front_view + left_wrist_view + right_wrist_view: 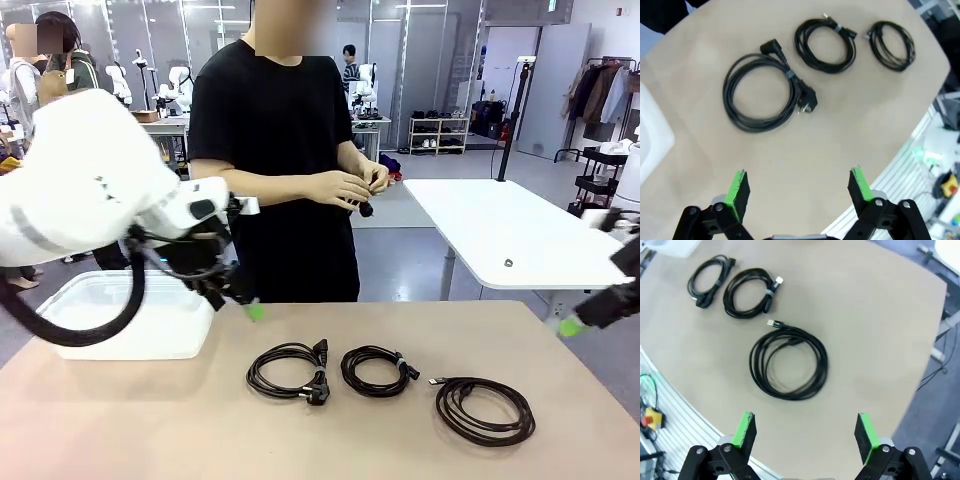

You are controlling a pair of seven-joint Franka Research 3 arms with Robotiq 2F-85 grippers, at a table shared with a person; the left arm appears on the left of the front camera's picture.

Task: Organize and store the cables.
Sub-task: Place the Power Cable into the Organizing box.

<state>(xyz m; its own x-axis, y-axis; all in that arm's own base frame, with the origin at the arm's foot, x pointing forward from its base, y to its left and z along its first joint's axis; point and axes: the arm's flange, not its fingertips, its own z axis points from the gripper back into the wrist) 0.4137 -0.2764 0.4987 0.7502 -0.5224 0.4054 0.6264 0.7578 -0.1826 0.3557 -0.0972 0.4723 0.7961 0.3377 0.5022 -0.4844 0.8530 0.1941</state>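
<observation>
Beige surface (150, 430) across the whole foreground. From the front: a person (275, 120) in black standing at the far edge, the person's hands (350, 187) together round a small dark item (366, 209). Bulky white left arm (90, 190) over the far left corner, partly covering an open white bin (120, 325) — pale inner walls in sight, floor partly hidden by the arm.

Three cables in a row from the middle towards the right edge, each apart from the next. Right coil (448, 412) the widest loop and closest to the near edge, then left coil (252, 375) with chunky plugs, then middle coil (347, 372). Added from above by the wrist views: small ties binding the left and middle coils, a slim metal-tipped plug on the right coil.

Left hand (799, 182) released, green pads (737, 187) spread wide, above bare surface short of the left coil. Right hand (805, 422) likewise released — hovering by the right edge, the right coil just ahead of its pads.
</observation>
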